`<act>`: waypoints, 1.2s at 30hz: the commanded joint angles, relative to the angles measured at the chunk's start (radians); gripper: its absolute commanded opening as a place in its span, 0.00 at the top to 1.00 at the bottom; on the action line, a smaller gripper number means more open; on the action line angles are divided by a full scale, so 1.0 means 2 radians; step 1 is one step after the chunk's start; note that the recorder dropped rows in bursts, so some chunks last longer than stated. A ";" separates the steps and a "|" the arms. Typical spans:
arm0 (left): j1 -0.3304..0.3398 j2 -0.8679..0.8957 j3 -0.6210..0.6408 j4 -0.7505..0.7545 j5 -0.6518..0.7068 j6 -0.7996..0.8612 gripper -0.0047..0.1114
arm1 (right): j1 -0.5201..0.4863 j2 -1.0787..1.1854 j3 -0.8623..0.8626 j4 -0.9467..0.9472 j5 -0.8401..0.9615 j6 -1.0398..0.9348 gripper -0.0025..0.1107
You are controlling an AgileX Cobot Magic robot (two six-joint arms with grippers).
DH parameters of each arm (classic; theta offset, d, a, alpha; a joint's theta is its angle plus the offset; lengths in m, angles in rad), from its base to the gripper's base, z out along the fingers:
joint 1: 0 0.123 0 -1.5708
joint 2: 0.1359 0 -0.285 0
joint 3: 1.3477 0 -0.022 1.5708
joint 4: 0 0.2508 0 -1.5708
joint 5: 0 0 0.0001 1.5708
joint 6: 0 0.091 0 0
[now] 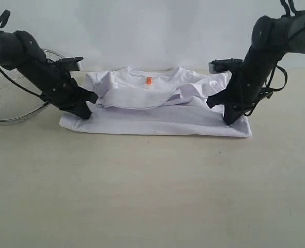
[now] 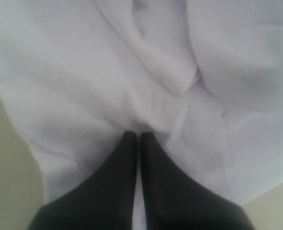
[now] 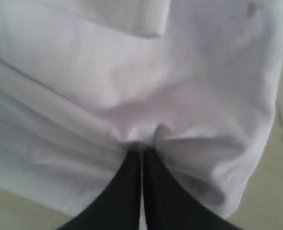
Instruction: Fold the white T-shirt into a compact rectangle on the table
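The pale surface (image 1: 152, 201) takes up most of the exterior view. The white T-shirt (image 1: 157, 124) lies at its far middle, partly folded into a wide band whose long axis runs left to right. A wire-mesh basket (image 1: 8, 106) sits at the far left, apart from the cloth. The left arm (image 1: 44, 72) comes down on the band's left end and the right arm (image 1: 256, 67) on its right end, each nearer its own side. The left jaws and the right jaws are fully closed, with cloth puckered at their tips, apparently pinched. The rest of the shirt lies between them, so the next fold probably needs both ends carried together. The orange tag (image 1: 148, 80) marks the collar on the far side.
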 commanded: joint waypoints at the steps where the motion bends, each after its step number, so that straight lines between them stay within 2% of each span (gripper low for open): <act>1: -0.004 -0.007 0.002 0.054 0.040 -0.026 0.92 | 0.000 0.001 0.000 -0.001 0.034 -0.016 0.98; 5: -0.018 -0.009 0.002 0.129 0.071 -0.059 0.92 | 0.000 0.001 0.000 -0.001 0.044 -0.017 0.98; 15: -0.070 -0.011 0.002 0.163 0.091 -0.078 0.92 | 0.000 0.001 0.001 -0.001 0.084 -0.019 0.98; 20: -0.089 -0.025 0.002 0.209 0.098 -0.102 0.92 | 0.000 0.001 0.043 -0.001 0.072 -0.030 0.98; 24: -0.091 -0.041 0.002 0.232 0.103 -0.115 0.92 | 0.000 -0.007 0.058 0.014 0.066 -0.038 0.98; 31: -0.096 -0.049 0.003 0.228 0.113 -0.115 0.92 | 0.000 -0.075 0.058 0.031 0.065 -0.048 0.98; 36: -0.099 -0.058 0.003 0.227 0.072 -0.116 0.92 | 0.000 -0.107 0.058 0.030 -0.004 -0.042 0.98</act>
